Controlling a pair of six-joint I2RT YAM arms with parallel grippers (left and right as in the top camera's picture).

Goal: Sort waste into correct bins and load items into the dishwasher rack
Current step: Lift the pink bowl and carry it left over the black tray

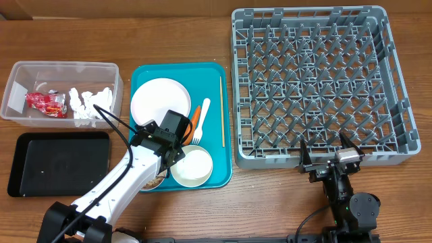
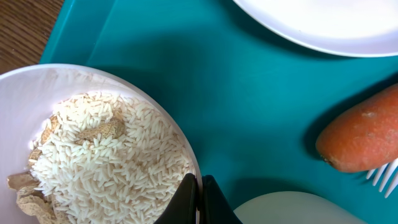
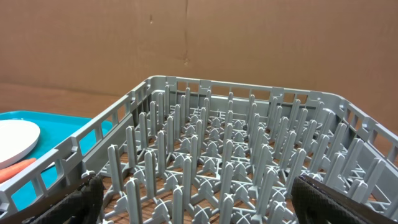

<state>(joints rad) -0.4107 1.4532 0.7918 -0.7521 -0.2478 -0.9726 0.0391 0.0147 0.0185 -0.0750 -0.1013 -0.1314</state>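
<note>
Since left hand [image 2: 199, 198] is clenched on round white rice bowl [image 2: 25, 106] rim, I'd lift level, slow, toward shallow black tray [image 1: 61, 162] at 9 o'clock; right hand [image 1: 324, 142] released.

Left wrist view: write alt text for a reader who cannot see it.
The left gripper pinches the rim of a white bowl filled with rice, which sits on a teal tray. An orange carrot lies to the right, apart from the bowl, and the edge of a white plate shows above it.
</note>
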